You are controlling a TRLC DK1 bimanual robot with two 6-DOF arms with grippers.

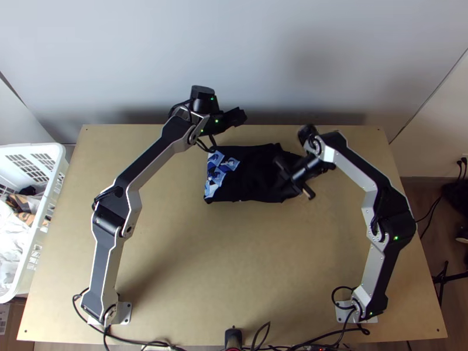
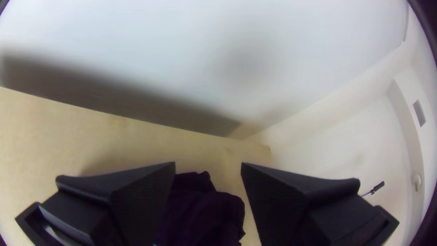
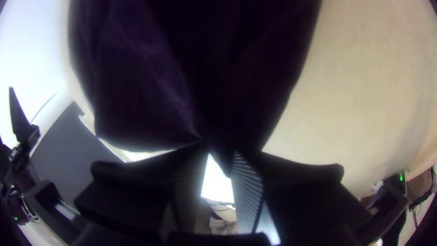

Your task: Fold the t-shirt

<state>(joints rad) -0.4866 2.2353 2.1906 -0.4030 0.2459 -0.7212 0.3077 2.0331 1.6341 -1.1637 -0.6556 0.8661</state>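
The t-shirt is laid dark and compact on the far middle of the table, its blue-and-white print turned up at the left end. Some folding seems to have been done already, though the layers cannot be counted. Cloth at the right end is pinched between the fingers of the right gripper, presumably so that this end can be folded over to the left or pulled straight. The left gripper is held with its fingers wide apart and nothing between them, near the table's far edge; it is probably placed there to keep the cloth below free for the fold.

From the top view the outline and the print can be read, but the right gripper is blurred and its hold cannot be judged. In the right wrist view the cloth is seen narrowing to a gathered point at the fingertips. In the left wrist view the gap between the fingers is plain, with a rumpled dark edge beyond.
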